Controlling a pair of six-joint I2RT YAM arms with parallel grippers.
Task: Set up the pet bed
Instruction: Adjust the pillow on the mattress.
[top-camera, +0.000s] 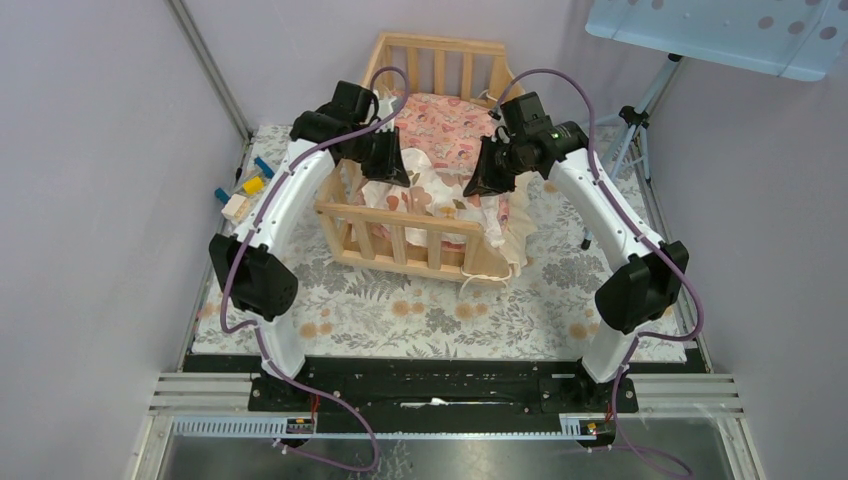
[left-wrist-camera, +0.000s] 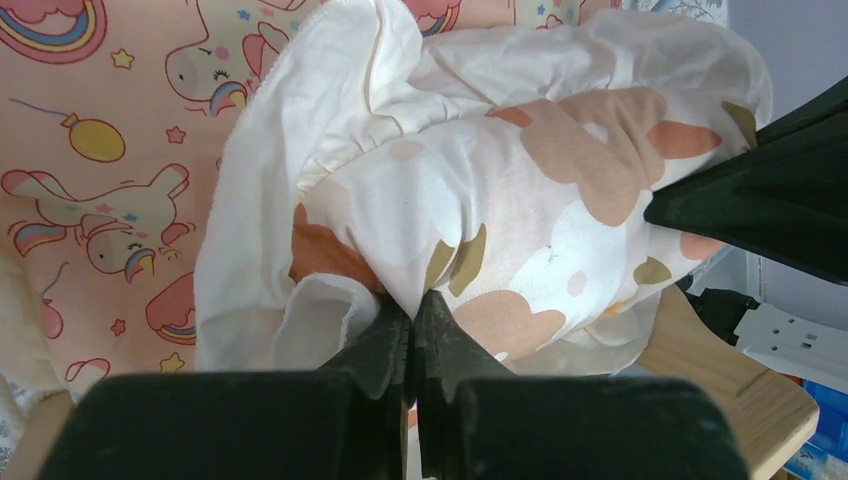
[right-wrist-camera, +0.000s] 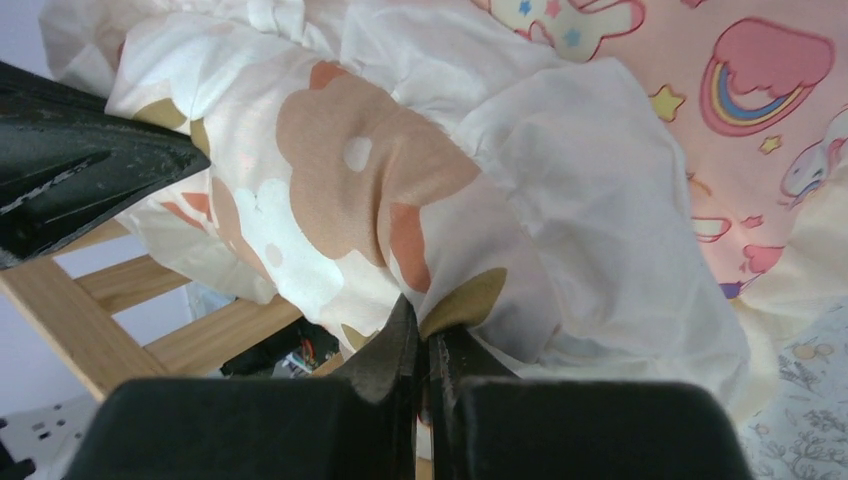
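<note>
The pet bed sits in the middle of the table on a flowery mat. A pink cushion with unicorns lies inside it. A small cream pillow with orange leaves hangs over the near end of the bed, close to the front rail.

The left gripper is squeezed tight on a fold of the pillow cloth. The right gripper is squeezed tight on another fold, on the other side. So both arms hold the pillow up between them.

I think the job now is to lay the pillow down on the cushion. To do it well, both arms should move together, at the same speed. If one pulls away, the cloth may slip out, because each pinch grabs only a little fold. The pillow should go clear of the wooden rail and then come down flat. The fingers should let go only when it rests on the cushion.

The top view shows the whole bed and both arms, but the black gripper bodies hide the fingertips. The wrist views show the tips pinching the cloth up close. The wrist views do not show how the bed sits on the table
</note>
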